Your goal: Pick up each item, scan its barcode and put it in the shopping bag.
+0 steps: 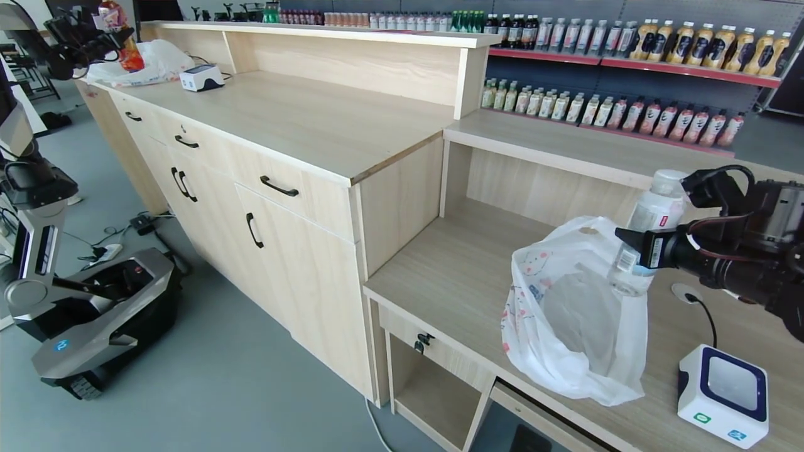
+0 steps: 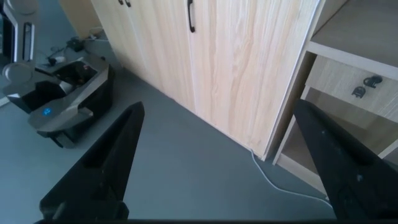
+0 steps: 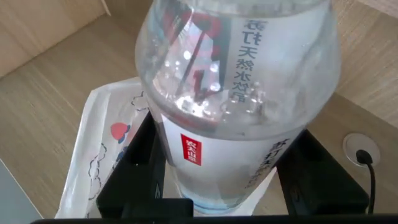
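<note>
One clear plastic water bottle (image 1: 650,216) clamped in your right gripper (image 1: 635,254) | over white plastic shopping bag (image 1: 565,326) | your left gripper (image 2: 214,165) apart

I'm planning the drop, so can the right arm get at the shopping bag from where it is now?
Probably yes: the right hand holds the bottle just beside the top of the shopping bag, with nothing between them. How wide the bag's mouth gapes I cannot tell.

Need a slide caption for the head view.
Right tool holds a water bottle above the open shopping bag on the counter, barcode scanner nearby.
</note>
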